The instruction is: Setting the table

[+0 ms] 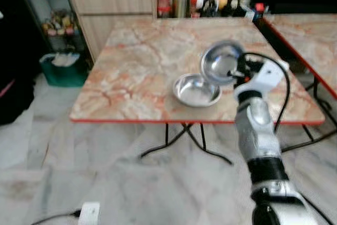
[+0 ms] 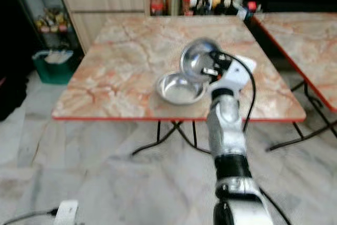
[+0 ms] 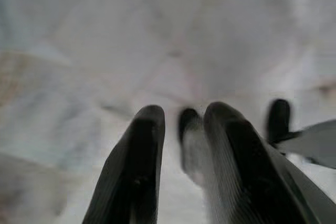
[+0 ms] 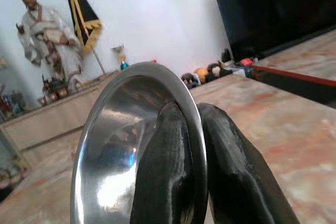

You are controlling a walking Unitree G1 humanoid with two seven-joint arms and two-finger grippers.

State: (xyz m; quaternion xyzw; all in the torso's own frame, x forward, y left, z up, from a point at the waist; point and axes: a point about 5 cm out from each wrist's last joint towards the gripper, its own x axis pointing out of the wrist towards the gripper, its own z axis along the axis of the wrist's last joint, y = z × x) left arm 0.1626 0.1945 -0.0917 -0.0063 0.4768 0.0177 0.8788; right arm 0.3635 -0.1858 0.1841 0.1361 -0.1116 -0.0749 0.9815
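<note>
Right gripper (image 1: 235,71) jaws clenched on steel bowl's (image 1: 221,61) rim, bowl tilted, just upper right of second steel bowl (image 1: 197,90) on worktop (image 1: 137,67); left jaws nearly closed, empty.

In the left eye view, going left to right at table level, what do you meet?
Green plastic bin on the floor → shallow steel bowl lying on the marble-patterned table → tilted steel bowl pinched at its rim by the right end effector.

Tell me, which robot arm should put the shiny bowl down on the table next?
The right one, I'd say. The right gripper already pinches the rim of the held steel bowl, tilted on edge above the marble table, beside the second bowl. The left gripper points at the floor.
</note>
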